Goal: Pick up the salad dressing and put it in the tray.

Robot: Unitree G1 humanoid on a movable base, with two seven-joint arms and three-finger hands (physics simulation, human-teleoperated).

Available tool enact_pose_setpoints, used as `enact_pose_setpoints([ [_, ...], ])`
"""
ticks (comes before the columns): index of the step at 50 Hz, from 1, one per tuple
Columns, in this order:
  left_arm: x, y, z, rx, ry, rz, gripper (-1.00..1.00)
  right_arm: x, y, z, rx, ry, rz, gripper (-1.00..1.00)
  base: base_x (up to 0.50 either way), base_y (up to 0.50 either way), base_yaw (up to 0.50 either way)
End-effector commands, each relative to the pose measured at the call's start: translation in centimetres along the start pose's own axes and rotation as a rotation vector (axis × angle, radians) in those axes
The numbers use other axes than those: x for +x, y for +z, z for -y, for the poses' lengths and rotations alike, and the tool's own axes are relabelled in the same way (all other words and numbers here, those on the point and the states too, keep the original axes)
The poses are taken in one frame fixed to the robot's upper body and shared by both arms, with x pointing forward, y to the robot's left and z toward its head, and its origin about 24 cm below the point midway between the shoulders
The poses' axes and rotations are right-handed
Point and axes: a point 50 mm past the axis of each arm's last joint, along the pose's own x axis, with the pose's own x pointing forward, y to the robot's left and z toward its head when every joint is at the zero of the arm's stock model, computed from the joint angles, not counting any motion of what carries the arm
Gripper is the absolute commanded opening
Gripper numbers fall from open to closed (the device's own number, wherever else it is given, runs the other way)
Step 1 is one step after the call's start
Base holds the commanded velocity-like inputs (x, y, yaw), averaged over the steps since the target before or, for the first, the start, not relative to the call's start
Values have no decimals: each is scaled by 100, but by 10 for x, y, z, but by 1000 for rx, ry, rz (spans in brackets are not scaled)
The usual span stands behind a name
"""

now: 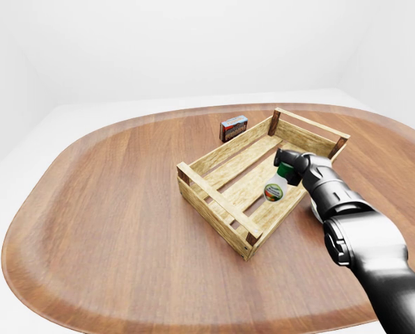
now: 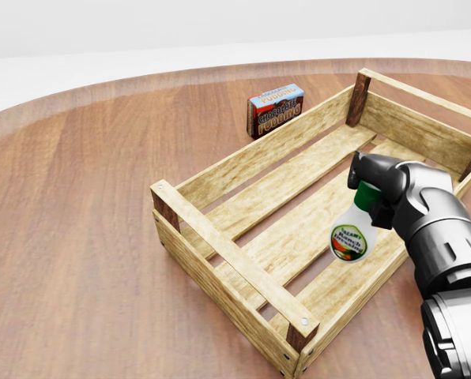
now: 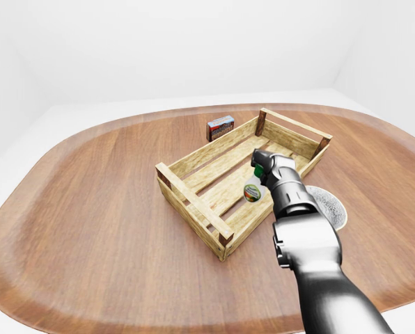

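The salad dressing is a small white bottle with a green cap and a round red-and-green label. My right hand is shut on its cap end and holds it bottom-down, tilted, over the right half of the wooden slatted tray. The bottle hangs just above the tray's floor slats; I cannot tell whether it touches them. The tray lies diagonally in the middle of the round wooden table. My left hand is not in any view.
A chocolate pudding box stands on the table just beyond the tray's upper-left long side. A grey speckled disc lies on the table right of the tray, partly behind my right arm.
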Motion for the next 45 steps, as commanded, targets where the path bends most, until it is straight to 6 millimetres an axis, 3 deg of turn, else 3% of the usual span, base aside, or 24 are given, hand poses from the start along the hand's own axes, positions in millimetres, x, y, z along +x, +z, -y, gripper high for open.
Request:
enact_pose_setpoints([
  [1,0,-1,1,1,-3,-2,100,0,-6,5,-142,-98,-58,-98,0,0,0],
  [10,0,-6,3,5,-8,-20,100,-2,-10,11,-158,-86,-77,-97,0,0,0],
  [19,0,-5,2,4,-7,-19,100,-3,3,14,-166,-72,-55,-98,0,0,0],
  [45,-1,-6,4,6,-10,-19,100,7,-13,-28,-95,22,-66,-96,0,0,0],
])
